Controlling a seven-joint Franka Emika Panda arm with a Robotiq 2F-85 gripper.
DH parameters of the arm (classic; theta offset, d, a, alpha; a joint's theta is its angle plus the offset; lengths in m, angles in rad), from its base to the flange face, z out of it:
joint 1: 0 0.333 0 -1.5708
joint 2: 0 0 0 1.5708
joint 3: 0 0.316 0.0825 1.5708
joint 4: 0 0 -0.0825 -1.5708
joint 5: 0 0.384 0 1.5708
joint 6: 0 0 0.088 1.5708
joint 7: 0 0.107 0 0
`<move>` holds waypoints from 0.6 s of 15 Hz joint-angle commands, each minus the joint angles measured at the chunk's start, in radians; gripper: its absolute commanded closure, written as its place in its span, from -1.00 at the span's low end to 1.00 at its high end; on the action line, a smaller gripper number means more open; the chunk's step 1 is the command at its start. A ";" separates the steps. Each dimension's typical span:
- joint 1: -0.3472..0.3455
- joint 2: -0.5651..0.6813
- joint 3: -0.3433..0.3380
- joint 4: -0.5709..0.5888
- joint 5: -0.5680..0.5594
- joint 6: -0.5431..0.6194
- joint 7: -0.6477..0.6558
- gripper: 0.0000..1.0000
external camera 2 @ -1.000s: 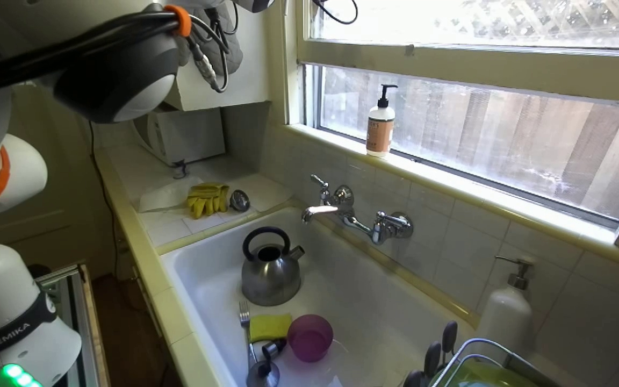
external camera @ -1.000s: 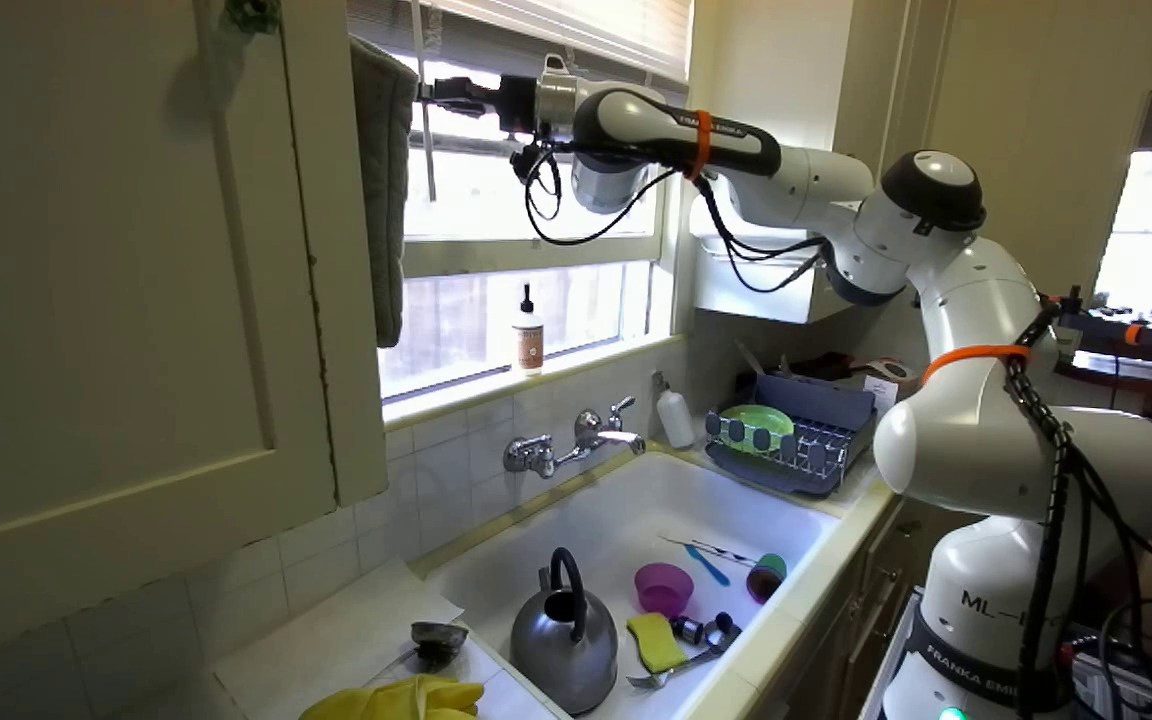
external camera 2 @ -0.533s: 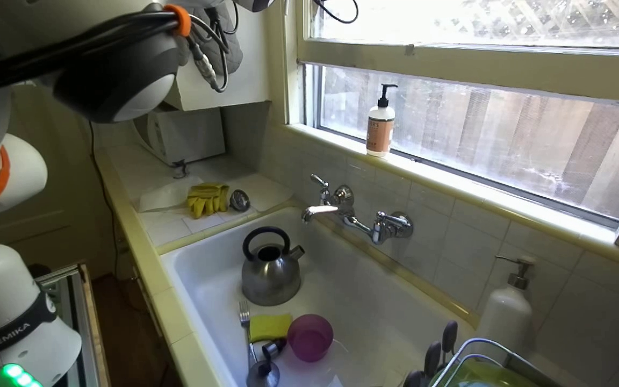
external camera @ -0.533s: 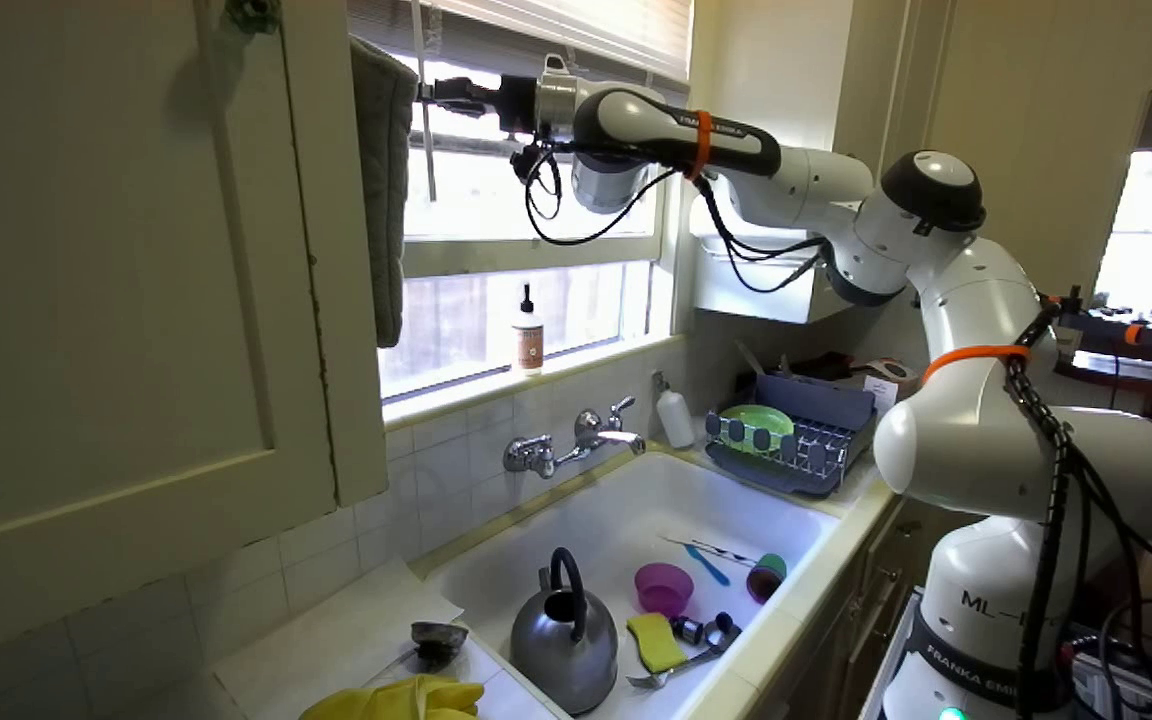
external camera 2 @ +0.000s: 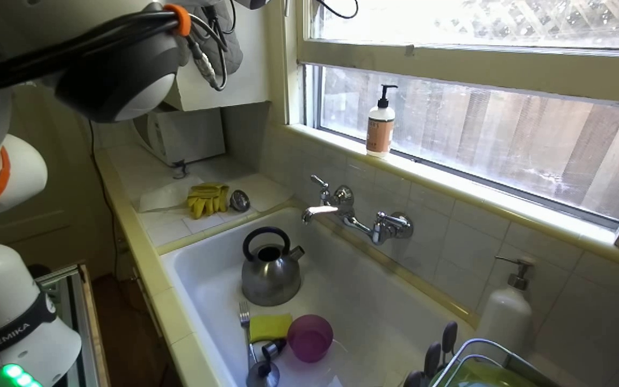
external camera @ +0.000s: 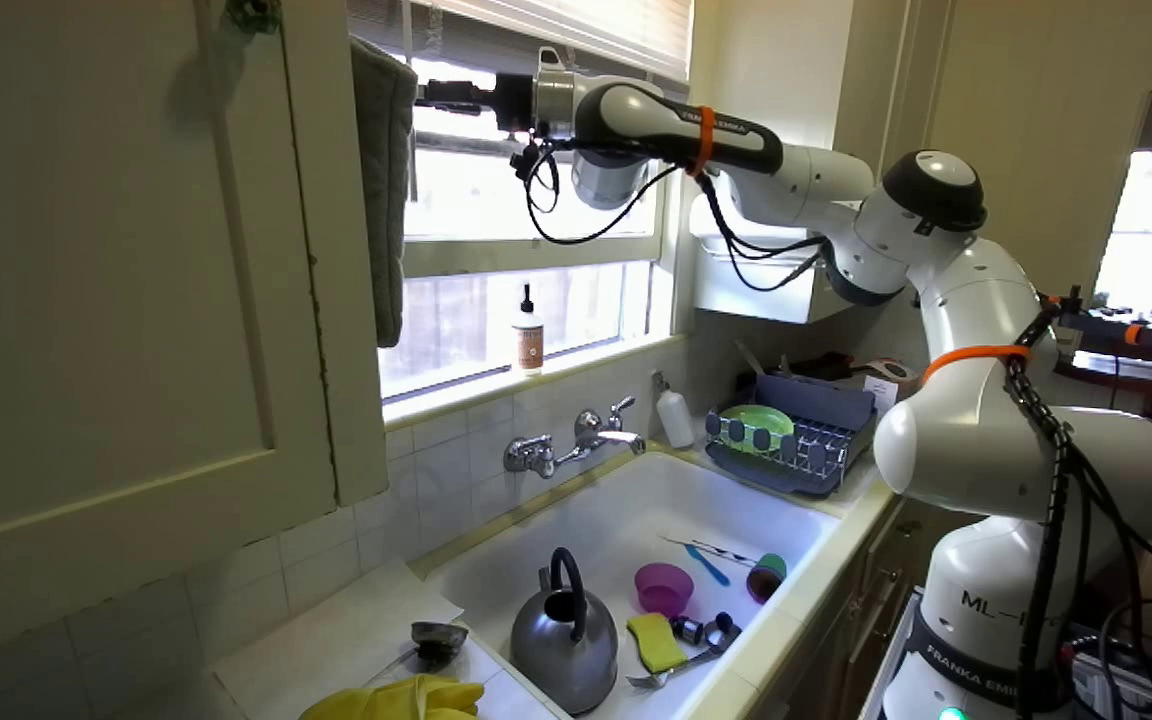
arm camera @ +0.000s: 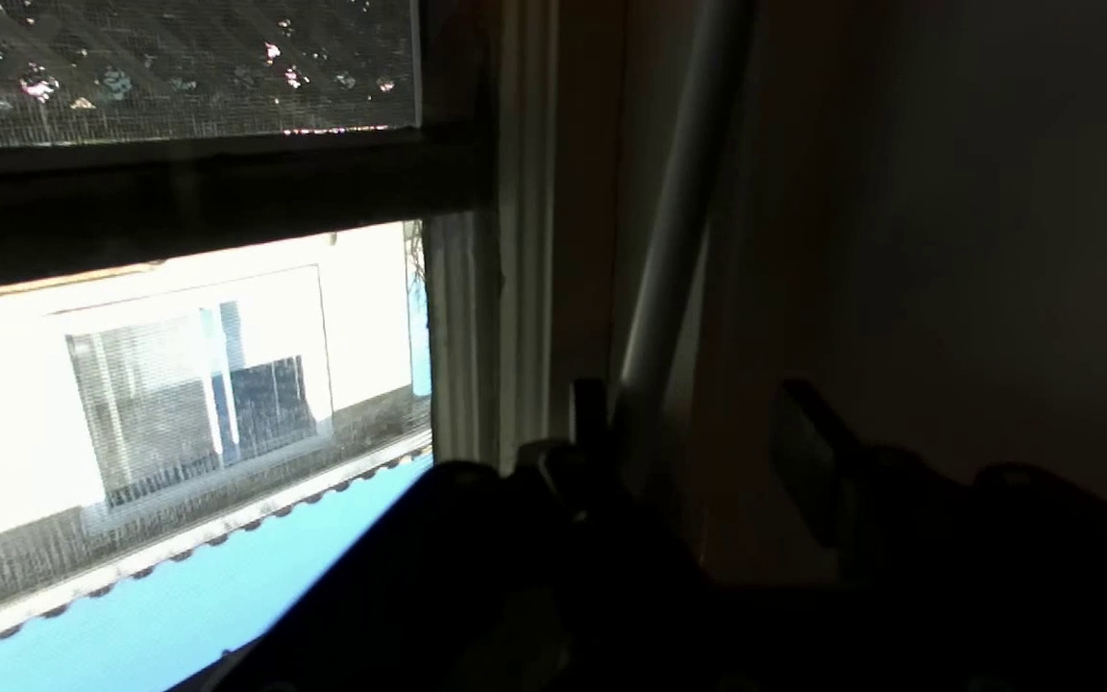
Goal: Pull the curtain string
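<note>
In the wrist view, inverted: one long, thin, grey, rod-like curtain string point(arm camera: 676, 221), as we read it; one black two-fingered gripper point(arm camera: 696, 423), fingers spread well apart, nothing clamped that we can see. The string shows in the gap, closer to the finger nearest the cream-framed window point(arm camera: 179, 192); contact, we cannot tell. Hazard: hanging off-centre, it may swing clear as the fingers come together; if smooth, it may slide through a light grip.

In an exterior view: string at the left end of the window, passing the gripper's tips; just left, one dark grey, quilted fabric panel point(external camera: 386, 200). Whether tips meet panel, we cannot tell. Hazard: a reach too far left may pinch its cloth along with the string.

In an exterior view: gripper out of frame; one white plastic pump bottle point(external camera 2: 380, 131) with an orange label, upright on the far pale sill point(external camera 2: 449, 177). Hazard: a pull driving the white jointed arm point(external camera 2: 24, 166) steeply down could, we judge, topple the bottle.
</note>
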 commanded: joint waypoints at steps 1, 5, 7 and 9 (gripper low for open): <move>-0.008 0.005 0.010 0.003 -0.017 -0.038 -0.028 -0.60; -0.053 -0.069 -0.007 0.006 0.007 -0.029 0.019 -1.00; -0.086 -0.109 -0.012 0.006 0.001 -0.019 0.025 -1.00; -0.118 -0.133 -0.009 0.002 -0.002 -0.024 0.022 -1.00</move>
